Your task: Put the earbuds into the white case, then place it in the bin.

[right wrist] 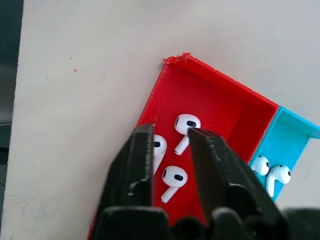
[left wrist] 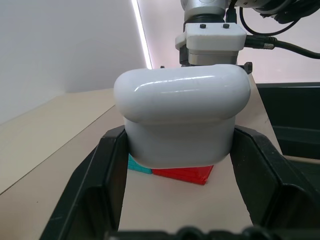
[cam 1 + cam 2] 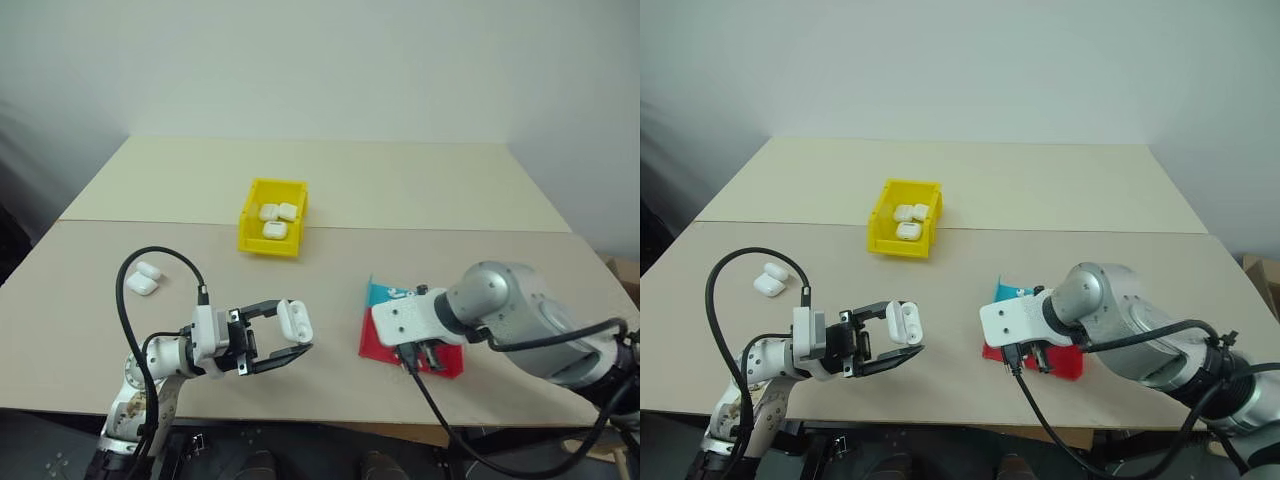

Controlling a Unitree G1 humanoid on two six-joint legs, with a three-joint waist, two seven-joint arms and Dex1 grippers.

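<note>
My left gripper point(image 3: 296, 328) is shut on the white case point(image 3: 294, 320), holding it just above the table near the front edge; its lid appears swung open. The same case point(image 2: 182, 120) sits between the black fingers point(image 2: 107, 165). My right gripper point(image 1: 171, 137) points down over the red compartment of a tray point(image 1: 225, 100) and stands open by a narrow gap. Three earbuds lie in that compartment: one earbud point(image 1: 187, 124) just beyond the fingertips, one point(image 1: 175, 176) in the gap and one point(image 1: 159, 146) half hidden. The yellow bin point(image 3: 268, 245) stands at mid-table.
Three white cases point(image 3: 275, 218) lie inside the bin. Two more cases point(image 3: 143, 280) rest on the table at the far left. The tray's blue compartment point(image 1: 300, 135) holds two earbuds point(image 1: 270, 169). Black cables loop from both wrists.
</note>
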